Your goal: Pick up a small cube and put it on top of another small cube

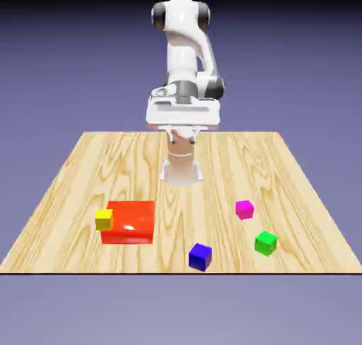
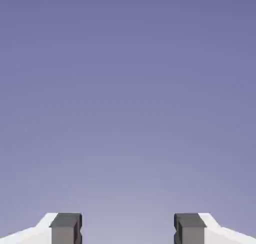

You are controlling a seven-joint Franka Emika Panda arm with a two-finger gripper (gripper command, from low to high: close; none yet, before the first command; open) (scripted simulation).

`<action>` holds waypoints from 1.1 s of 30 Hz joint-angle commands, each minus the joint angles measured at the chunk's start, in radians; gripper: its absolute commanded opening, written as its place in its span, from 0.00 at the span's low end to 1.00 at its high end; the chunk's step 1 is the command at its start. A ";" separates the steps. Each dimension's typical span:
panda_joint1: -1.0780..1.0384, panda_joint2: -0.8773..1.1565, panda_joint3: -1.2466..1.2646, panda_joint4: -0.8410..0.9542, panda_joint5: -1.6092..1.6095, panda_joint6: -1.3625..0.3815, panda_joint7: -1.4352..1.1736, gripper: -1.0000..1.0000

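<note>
The small dark blue-violet cube (image 1: 200,256) rests on the wooden table (image 1: 226,167) near its front edge, about the middle. A magenta cube (image 1: 244,209) and a green cube (image 1: 266,242) lie to the exterior view's right of it. My gripper (image 1: 182,135) hangs high over the far part of the table, well behind and above all the cubes. In the hand view my gripper (image 2: 128,228) stands open, its two grey fingertips (image 2: 66,227) wide apart, with only the plain blue-violet backdrop between them. No cube shows in that view.
A larger red block (image 1: 129,221) lies at the exterior view's left, with a small yellow cube (image 1: 104,219) resting on top of its left edge. The table's front edge runs just in front of the blue-violet cube.
</note>
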 commanded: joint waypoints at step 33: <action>-0.139 1.196 0.103 1.136 0.219 -1.289 0.338 0.50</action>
